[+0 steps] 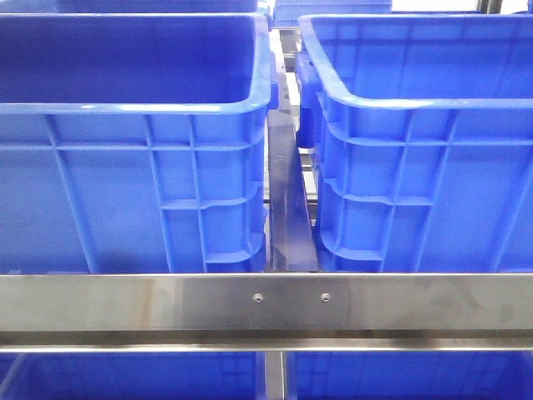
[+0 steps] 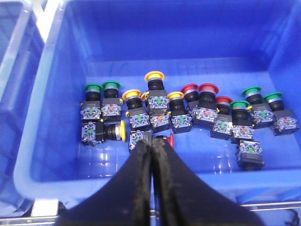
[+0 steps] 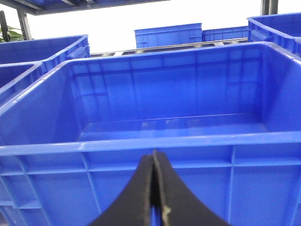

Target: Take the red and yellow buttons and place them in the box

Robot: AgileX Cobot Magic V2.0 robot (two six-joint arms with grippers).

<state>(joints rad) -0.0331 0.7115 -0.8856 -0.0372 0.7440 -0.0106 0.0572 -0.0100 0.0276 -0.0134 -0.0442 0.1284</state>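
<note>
In the left wrist view a blue crate (image 2: 178, 42) holds several push-button switches. Yellow-capped ones stand near the middle (image 2: 155, 76) and one lies on its side (image 2: 122, 130). Red-capped ones (image 2: 208, 88) stand just right of them. My left gripper (image 2: 151, 144) is shut above the crate's near side, its tips in front of a lying red-capped button (image 2: 171, 138). My right gripper (image 3: 154, 154) is shut and empty, outside the near wall of an empty blue crate (image 3: 188, 84). Neither gripper shows in the front view.
Green-capped buttons (image 2: 93, 87) (image 2: 251, 90) stand at both ends of the row. The front view shows two tall blue crates (image 1: 125, 192) (image 1: 433, 183) side by side behind a steel rail (image 1: 266, 300). More crates stand beyond (image 3: 167, 35).
</note>
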